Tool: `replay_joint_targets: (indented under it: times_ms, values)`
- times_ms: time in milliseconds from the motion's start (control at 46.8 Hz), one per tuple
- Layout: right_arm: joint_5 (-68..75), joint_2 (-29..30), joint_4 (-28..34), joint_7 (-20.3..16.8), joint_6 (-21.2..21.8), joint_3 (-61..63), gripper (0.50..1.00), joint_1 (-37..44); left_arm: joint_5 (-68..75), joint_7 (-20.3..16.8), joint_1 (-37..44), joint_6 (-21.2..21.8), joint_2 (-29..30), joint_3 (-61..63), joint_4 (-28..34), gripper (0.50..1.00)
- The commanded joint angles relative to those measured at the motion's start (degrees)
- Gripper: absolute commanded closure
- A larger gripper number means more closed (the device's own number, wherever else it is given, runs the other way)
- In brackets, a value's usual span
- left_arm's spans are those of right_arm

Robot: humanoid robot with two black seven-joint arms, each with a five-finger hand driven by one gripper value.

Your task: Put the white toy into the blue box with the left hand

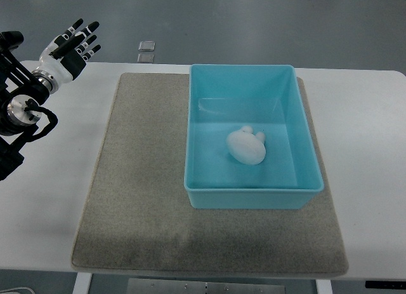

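White toy sits inside the blue box, on its floor near the middle. Box is on the grey mat on the white table. Left hand is up at the far-left corner, fingers spread, holding nothing.

The left arm runs off the picture's left edge; the table is cut at both sides.
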Motion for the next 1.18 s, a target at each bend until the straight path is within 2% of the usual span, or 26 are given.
replay_joint_targets:
  times_ms: [0,235,1154]
  values:
    - [0.0,0.0,0.0,0.0,0.0,0.0,0.564,0.0,0.0,0.0,0.9,-0.4,-0.4,0.1,-0.9,0.506]
    - [0.0,0.0,0.0,-0.1,0.0,0.0,0.564,0.0,0.0,0.0,3.1,-0.6,-0.8,0.1,-3.8,0.506]
    - [-0.3,0.0,0.3,-0.1,0.4,-0.1,0.564,-0.1,-0.1,0.0,2.8,-0.5,-0.6,-0.2,-3.7,0.506]
